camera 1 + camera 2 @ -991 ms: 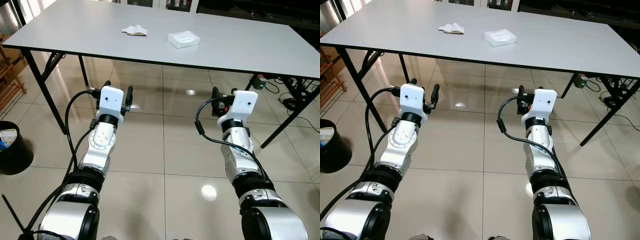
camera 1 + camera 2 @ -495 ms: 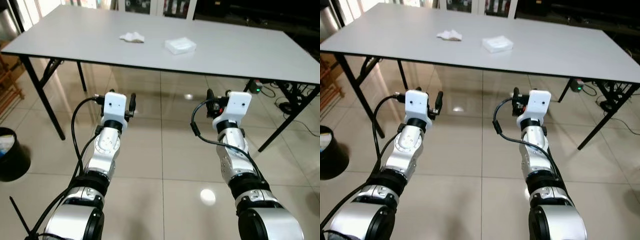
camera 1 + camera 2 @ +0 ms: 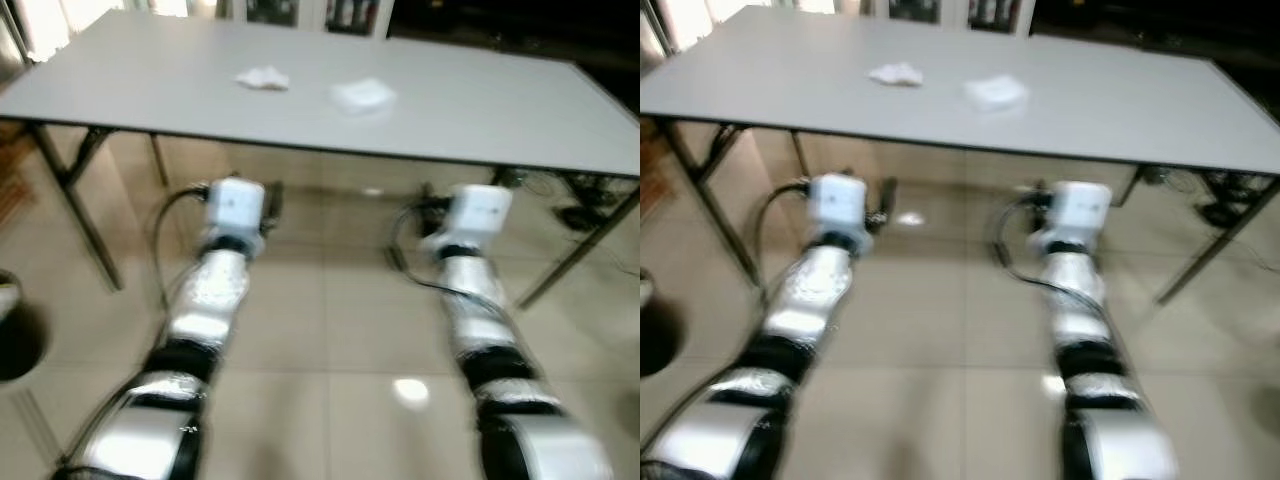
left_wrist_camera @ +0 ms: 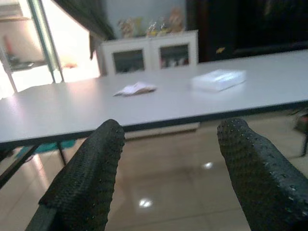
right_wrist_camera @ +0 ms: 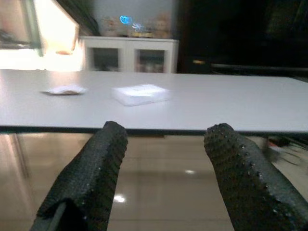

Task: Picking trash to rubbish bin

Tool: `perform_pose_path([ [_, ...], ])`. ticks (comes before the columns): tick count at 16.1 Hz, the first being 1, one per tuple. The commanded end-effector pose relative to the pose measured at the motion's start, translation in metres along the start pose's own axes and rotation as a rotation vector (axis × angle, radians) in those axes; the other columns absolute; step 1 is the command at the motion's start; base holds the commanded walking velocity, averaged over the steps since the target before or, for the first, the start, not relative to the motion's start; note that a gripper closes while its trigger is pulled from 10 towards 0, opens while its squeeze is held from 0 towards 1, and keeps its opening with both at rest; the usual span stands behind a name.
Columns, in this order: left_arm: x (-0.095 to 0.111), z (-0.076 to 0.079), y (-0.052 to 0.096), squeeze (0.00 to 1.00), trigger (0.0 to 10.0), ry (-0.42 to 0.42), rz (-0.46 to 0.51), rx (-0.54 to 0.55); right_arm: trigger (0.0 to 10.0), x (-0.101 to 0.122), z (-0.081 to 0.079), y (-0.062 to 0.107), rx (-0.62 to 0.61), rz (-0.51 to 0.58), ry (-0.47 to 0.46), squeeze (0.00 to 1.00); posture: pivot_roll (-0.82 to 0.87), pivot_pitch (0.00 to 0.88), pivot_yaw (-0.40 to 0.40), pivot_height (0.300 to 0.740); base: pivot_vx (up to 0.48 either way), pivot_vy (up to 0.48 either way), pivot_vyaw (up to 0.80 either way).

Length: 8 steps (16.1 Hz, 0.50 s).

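- The step in hand looks like the approach: the robot faces the counter [image 3: 500,110] with nothing picked up, so the sound course is to close in squarely until the trash is within reach before either arm goes up.
- The trash lies on the far half of the counter: a crumpled tissue [image 3: 263,77] toward the left, and a flat white packet [image 3: 364,94] near it to the right, the two apart from each other.
- The head views are blurred, so it is wise to settle before reaching; fine edges of the tissue cannot be judged now.
- The tissue is soft and light, so a low pinch from above, fingers either side of the crumple, should hold it best.
- The bin [image 3: 14,340] stands on the floor far to the left, beyond the counter's leg; the carry will need a turn that way.
- The left gripper [image 4: 168,183] is held forward in front of the counter, a little above its edge, its fingers [image 4: 86,178] spread wide and empty.
- The right gripper [image 5: 166,178] is level with it, also a little above the edge, fingers [image 5: 243,187] wide apart, nothing between them.
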<state>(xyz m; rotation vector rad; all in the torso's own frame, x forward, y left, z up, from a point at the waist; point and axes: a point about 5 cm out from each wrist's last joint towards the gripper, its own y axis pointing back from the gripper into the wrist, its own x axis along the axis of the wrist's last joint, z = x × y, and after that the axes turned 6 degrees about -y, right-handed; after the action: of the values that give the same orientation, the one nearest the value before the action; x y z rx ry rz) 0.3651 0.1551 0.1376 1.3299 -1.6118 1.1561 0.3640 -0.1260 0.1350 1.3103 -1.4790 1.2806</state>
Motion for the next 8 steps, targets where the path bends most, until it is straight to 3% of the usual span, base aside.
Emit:
perform_pose_path([
  [1, 0.0088, 0.0159, -0.0033, 0.00, 10.0, 0.019, 0.023, -0.044, 10.0, 0.0057, 0.0172, -0.0003, -0.042, 0.015, 0.018, 0.00, -0.02, 0.012, -0.085, 0.740, 0.356, 0.000, 0.00],
  [8, 0.0103, 0.0174, -0.0033, 0.00, 10.0, 0.024, 0.030, -0.059, 10.0, 0.0056, 0.0130, -0.0006, -0.027, 0.016, 0.010, 0.00, -0.02, 0.000, -0.083, 0.740, 0.356, 0.000, 0.00],
])
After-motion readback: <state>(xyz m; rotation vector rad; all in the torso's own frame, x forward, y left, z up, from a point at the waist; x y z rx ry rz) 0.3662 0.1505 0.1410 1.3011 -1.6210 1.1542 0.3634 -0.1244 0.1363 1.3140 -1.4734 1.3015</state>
